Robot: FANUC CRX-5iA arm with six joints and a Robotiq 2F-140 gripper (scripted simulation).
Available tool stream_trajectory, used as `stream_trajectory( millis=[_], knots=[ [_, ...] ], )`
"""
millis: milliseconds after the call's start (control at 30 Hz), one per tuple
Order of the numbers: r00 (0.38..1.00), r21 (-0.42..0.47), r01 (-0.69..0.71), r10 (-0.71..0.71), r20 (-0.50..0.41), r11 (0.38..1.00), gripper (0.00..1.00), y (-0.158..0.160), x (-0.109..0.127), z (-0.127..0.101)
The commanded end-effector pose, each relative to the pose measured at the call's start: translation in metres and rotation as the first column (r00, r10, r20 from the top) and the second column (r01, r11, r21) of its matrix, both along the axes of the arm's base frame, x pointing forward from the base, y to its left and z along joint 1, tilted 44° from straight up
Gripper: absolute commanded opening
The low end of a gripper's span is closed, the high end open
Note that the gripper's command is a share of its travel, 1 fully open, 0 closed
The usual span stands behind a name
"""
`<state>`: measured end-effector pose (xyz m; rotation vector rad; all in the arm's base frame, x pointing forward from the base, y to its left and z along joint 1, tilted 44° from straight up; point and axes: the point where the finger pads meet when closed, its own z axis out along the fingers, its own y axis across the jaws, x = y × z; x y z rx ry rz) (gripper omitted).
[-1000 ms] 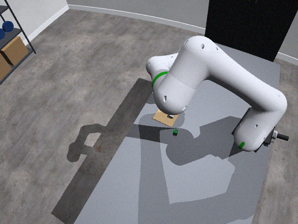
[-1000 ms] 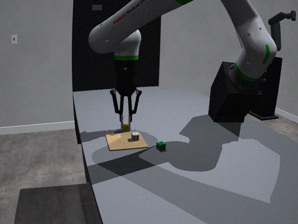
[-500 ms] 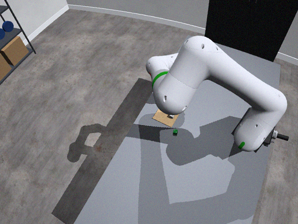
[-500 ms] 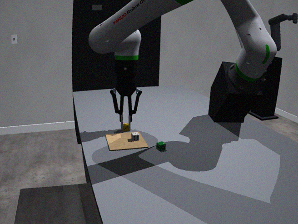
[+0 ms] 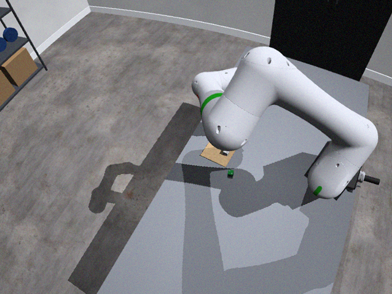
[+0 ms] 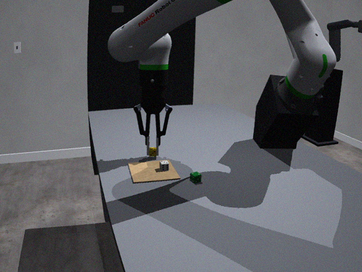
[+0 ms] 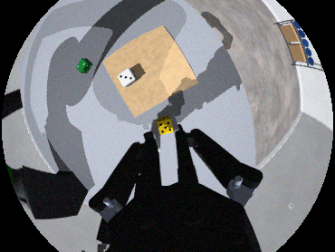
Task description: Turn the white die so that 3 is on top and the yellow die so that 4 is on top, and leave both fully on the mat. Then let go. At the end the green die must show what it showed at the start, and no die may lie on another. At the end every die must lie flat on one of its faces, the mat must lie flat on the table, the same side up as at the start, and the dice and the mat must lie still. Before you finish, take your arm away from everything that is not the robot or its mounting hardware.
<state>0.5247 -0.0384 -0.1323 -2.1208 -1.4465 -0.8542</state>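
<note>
My gripper (image 6: pixel 152 154) (image 7: pixel 165 123) is shut on the yellow die (image 6: pixel 152 151) (image 7: pixel 165 126), just off the mat's back edge in the exterior view. The die appears slightly above the table; its large face in the wrist view shows several pips. The white die (image 5: pixel 225 152) (image 6: pixel 164 165) (image 7: pixel 126 77) stands flat on the mat (image 5: pixel 212 155) (image 6: pixel 144 174) (image 7: pixel 149 91); its upper face shows three pips in the wrist view. The green die (image 5: pixel 230 173) (image 6: pixel 195 177) (image 7: pixel 84 65) stands off the mat on the table. The arm hides the gripper and yellow die in the top view.
The grey table (image 5: pixel 147 262) (image 6: pixel 170 246) (image 7: pixel 104 150) carries the mat and dice. Its long edge runs left of the mat in the exterior view. The robot's dark pedestal (image 6: pixel 277 123) stands at the table's far right there. Arm shadows cross the mat and table.
</note>
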Motion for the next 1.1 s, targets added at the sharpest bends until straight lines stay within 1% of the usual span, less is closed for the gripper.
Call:
stream_trajectory(
  millis=[0, 133, 200, 333, 433, 900, 1067],
  knots=[
    [1.000, 0.000, 0.000, 0.000, 0.000, 1.000, 0.13, -0.011, -0.004, 0.011],
    [1.000, 0.000, 0.000, 0.000, 0.000, 1.000, 0.13, -0.030, -0.011, 0.033],
    [1.000, 0.000, 0.000, 0.000, 0.000, 1.000, 0.13, -0.030, -0.011, 0.033],
    [1.000, 0.000, 0.000, 0.000, 0.000, 1.000, 0.13, -0.049, -0.018, 0.053],
    [1.000, 0.000, 0.000, 0.000, 0.000, 1.000, 0.13, -0.057, -0.021, 0.062],
    [1.000, 0.000, 0.001, -0.001, 0.000, 1.000, 0.13, -0.059, -0.022, 0.065],
    [1.000, 0.005, 0.016, -0.016, -0.015, 1.000, 0.13, -0.059, -0.022, 0.066]
  ],
)
